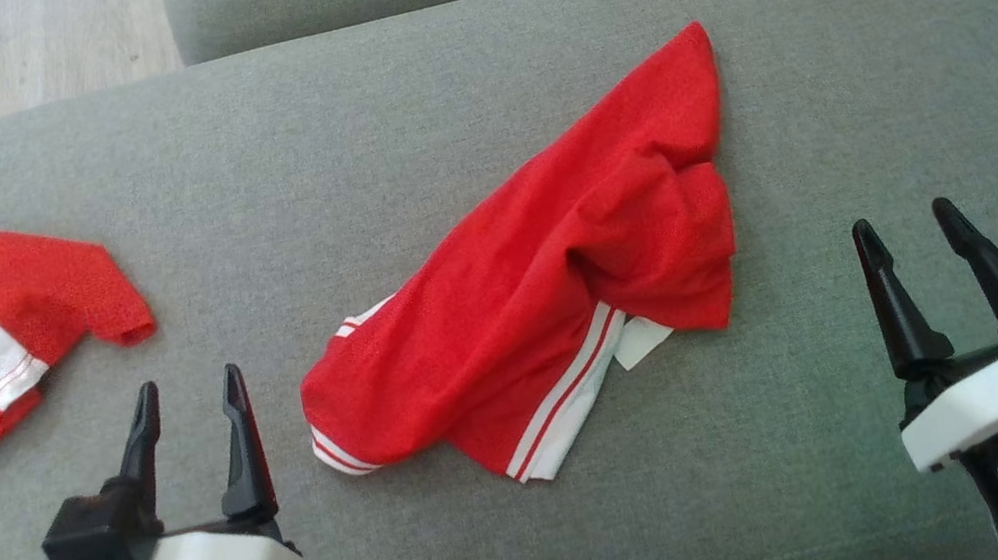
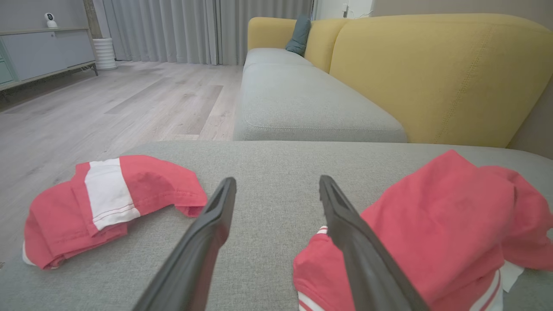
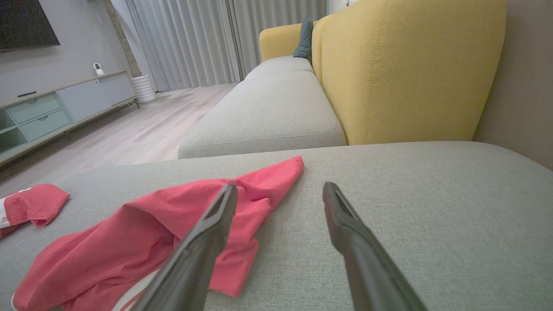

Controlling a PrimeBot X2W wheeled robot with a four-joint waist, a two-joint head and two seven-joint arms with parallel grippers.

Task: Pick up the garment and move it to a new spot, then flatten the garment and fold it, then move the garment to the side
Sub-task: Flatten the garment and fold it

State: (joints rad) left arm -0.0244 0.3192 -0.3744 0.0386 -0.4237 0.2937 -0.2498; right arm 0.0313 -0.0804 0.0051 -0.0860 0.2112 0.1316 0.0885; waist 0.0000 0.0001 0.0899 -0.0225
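Ideally, the crumpled red garment with white stripes (image 1: 545, 313) — lying at the middle of the grey fabric cushion (image 1: 430, 109) — would be pinched at two well-separated edges by the left gripper (image 1: 187, 381) and right gripper (image 1: 901, 216), both spread wide and empty.

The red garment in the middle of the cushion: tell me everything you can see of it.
The crumpled red garment is soft, thin-looking fabric with white stripes at its hems and a white tag-like piece showing at its near edge. It lies bunched and creased, not folded, running diagonally from a pointed far corner toward the near left, on the grey sofa cushion. Only the cushion touches it: the open left hand and open right hand sit apart on either side, empty.
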